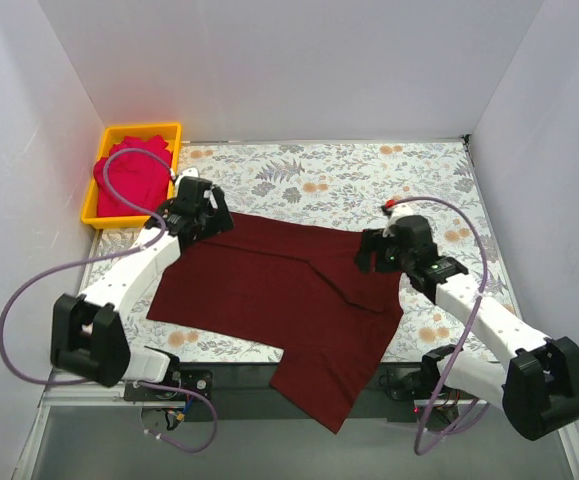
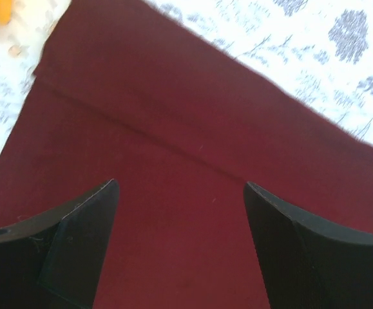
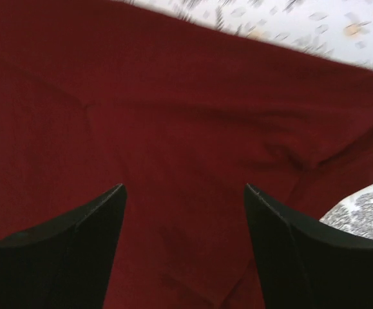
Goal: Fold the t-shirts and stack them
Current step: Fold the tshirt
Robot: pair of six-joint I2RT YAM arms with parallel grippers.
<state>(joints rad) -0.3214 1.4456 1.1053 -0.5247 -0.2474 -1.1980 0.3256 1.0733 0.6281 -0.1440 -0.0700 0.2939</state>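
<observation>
A dark maroon t-shirt (image 1: 279,290) lies spread across the flowered table, partly folded, with one part hanging over the near edge. My left gripper (image 1: 205,222) hovers over its far left corner, jaws wide open with nothing between them. In the left wrist view the maroon t-shirt (image 2: 173,135) fills the gap between the fingers (image 2: 86,225), a fold line crossing it. My right gripper (image 1: 377,252) stands open above the shirt's far right edge. The right wrist view shows the maroon t-shirt (image 3: 186,129) wrinkled under the open gripper (image 3: 185,190). A pinkish-red t-shirt (image 1: 129,178) lies bunched in the bin.
A yellow plastic bin (image 1: 174,132) sits at the far left corner of the table. White walls close in the back and both sides. The flowered tablecloth (image 1: 339,180) shows bare behind the shirt. Purple cables loop beside both arms.
</observation>
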